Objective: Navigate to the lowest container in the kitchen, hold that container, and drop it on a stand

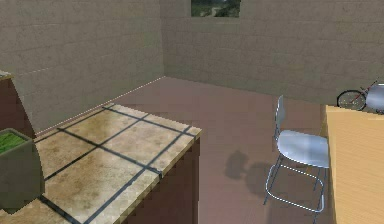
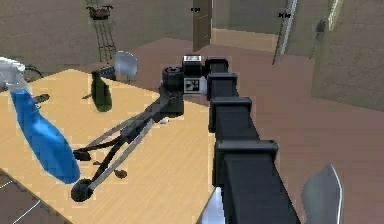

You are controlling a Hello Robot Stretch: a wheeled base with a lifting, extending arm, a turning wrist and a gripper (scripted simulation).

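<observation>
Container, dark and box-shaped with a green top (image 1: 14,165): stands at the forward view's left edge, on a beige tiled counter with dark grout lines (image 1: 110,150). Whether this is the task's container cannot be told. Beyond the counter, across brown floor, a grey chair on thin metal legs (image 1: 300,148) stands beside a light wooden table (image 1: 355,165).

Arm side view: the dark square-section arm (image 2: 240,140) reaches out above the same kind of light wooden tabletop (image 2: 165,150), ending at two small white marker squares (image 2: 190,84). The gripper (image 2: 82,172) extends from there toward the view's lower left, its thin fingers (image 2: 125,130) lying over the tabletop. A blue spray bottle with a white head (image 2: 45,135) is at their tips, so it cannot be told whether the gripper holds anything. A dark green bottle (image 2: 99,90) stands upright farther out on the table, apart from the fingers. A tall dark openwork stand (image 2: 100,35) rises by the far wall, well apart from the table.
</observation>
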